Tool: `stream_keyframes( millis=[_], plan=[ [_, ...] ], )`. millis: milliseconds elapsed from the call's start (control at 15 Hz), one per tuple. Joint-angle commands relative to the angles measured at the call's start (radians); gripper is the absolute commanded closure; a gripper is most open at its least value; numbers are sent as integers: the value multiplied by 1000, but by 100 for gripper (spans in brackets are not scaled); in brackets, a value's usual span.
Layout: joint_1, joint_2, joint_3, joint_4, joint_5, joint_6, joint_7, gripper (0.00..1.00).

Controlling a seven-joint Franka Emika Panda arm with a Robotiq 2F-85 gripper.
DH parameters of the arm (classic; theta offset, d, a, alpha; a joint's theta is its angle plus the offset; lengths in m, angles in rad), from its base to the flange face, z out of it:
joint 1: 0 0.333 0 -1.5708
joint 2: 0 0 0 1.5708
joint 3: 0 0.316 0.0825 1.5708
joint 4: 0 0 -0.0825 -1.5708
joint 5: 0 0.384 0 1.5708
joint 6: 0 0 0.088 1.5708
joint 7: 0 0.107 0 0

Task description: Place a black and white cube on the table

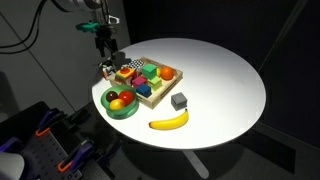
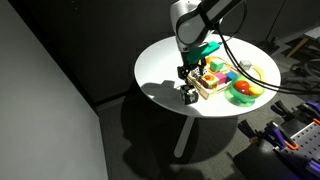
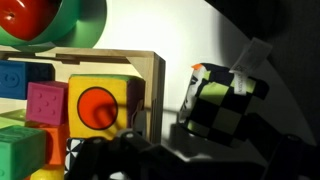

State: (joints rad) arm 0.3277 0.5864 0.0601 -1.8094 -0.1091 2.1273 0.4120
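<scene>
The black and white cube [image 3: 220, 100] rests on the white table [image 1: 220, 80], just outside the wooden tray's wall, and looks slightly turned relative to it. It also shows in both exterior views [image 1: 107, 72] [image 2: 190, 97]. My gripper [image 3: 198, 140] hangs straight over the cube [image 1: 106, 56] [image 2: 190, 76]. Its dark fingers stand wide apart above the cube and appear open, not pressing it. The fingertips are in shadow.
The wooden sorting tray [image 1: 158, 96] holds several coloured blocks right next to the cube; its wall shows in the wrist view [image 3: 155, 90]. A green bowl of fruit [image 1: 120, 104], a banana [image 1: 169, 122] and a plain grey cube [image 1: 179, 101] lie nearby. The table edge is close behind the gripper.
</scene>
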Motion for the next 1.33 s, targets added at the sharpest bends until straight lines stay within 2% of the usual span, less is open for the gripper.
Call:
stream_keyframes(
  millis=[0, 867, 1267],
  plan=[
    [-5, -25, 0, -2, 6, -4, 11, 0],
    [-56, -199, 22, -143, 78, 79, -54, 0],
    [-103, -321, 40, -248, 93, 33, -162, 0]
  ],
)
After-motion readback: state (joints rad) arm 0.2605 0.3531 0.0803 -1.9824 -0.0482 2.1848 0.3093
